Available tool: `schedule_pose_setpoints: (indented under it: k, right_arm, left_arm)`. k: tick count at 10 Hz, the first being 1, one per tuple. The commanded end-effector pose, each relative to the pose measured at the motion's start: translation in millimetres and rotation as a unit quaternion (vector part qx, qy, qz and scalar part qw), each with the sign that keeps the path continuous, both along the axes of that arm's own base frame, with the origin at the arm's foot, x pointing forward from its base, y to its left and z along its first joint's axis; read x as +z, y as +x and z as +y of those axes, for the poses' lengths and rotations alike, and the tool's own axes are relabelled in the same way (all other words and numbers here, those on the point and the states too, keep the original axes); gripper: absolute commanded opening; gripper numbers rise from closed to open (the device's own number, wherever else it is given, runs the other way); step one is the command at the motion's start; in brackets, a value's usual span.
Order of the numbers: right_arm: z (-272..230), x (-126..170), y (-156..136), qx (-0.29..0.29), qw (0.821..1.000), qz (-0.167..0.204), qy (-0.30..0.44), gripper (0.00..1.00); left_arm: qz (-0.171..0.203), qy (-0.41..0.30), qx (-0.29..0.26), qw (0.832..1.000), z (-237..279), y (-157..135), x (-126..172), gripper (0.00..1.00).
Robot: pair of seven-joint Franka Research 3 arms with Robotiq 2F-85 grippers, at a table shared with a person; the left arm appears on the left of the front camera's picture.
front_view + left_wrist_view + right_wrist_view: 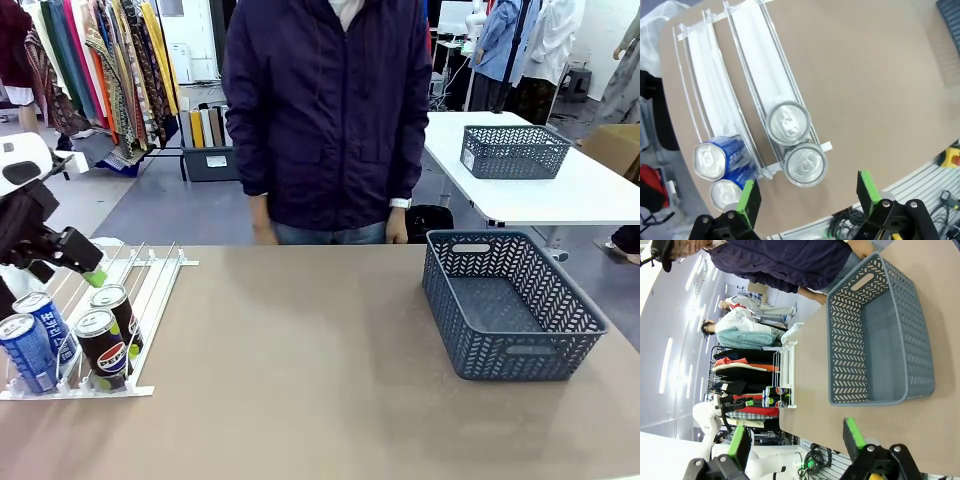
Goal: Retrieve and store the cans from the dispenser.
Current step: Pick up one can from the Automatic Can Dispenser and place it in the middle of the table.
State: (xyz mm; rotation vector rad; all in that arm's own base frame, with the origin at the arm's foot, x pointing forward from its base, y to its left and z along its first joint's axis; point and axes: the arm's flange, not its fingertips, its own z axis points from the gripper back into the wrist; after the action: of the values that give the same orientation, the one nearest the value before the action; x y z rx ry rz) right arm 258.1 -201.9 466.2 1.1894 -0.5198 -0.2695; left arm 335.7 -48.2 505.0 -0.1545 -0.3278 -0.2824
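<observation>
While the four cans (103, 345) stood at the near end of the dispenser (152, 290), lower left of the front frame, the left gripper (807, 194) hovered over them, jaws spread and empty. Right gripper (796, 437), likewise spread, faced the empty basket (515, 350) at right. Step judged: first pick, none stored. Next move would need centring over the front black can (805, 165), descending, closing, and lifting it out.

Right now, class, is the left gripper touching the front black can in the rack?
Apart. The left wrist view shows the left gripper with open jaws above the front black can; bare table shows between the pads and its top.
</observation>
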Motion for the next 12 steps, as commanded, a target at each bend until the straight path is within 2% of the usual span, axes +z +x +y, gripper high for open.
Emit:
schedule_pose_setpoints:
  k: [1, 2, 8, 10, 12]
  right_arm:
    - [-3, 3, 0, 0.003, 1.0, -0.009, 0.0, 1.0]
    - [-3, 3, 0, 0.003, 1.0, -0.009, 0.0, 1.0]
    - [-3, 3, 0, 0.003, 1.0, -0.009, 0.0, 1.0]
    - [-3, 3, 0, 0.003, 1.0, -0.009, 0.0, 1.0]
    - [-3, 3, 0, 0.003, 1.0, -0.009, 0.0, 1.0]
  left_arm:
    - [0.027, 0.008, 0.03, 0.999, -7, -12, -13, 1.0]
    - [0.043, 0.048, 0.063, 0.996, -9, -11, -24, 1.0]
    - [0.108, 0.069, 0.055, 0.99, -29, -7, -102, 1.0]
    - [0.118, 0.071, 0.057, 0.989, -27, -10, -116, 1.0]
    - [0.11, 0.084, 0.062, 0.988, -28, -10, -122, 1.0]
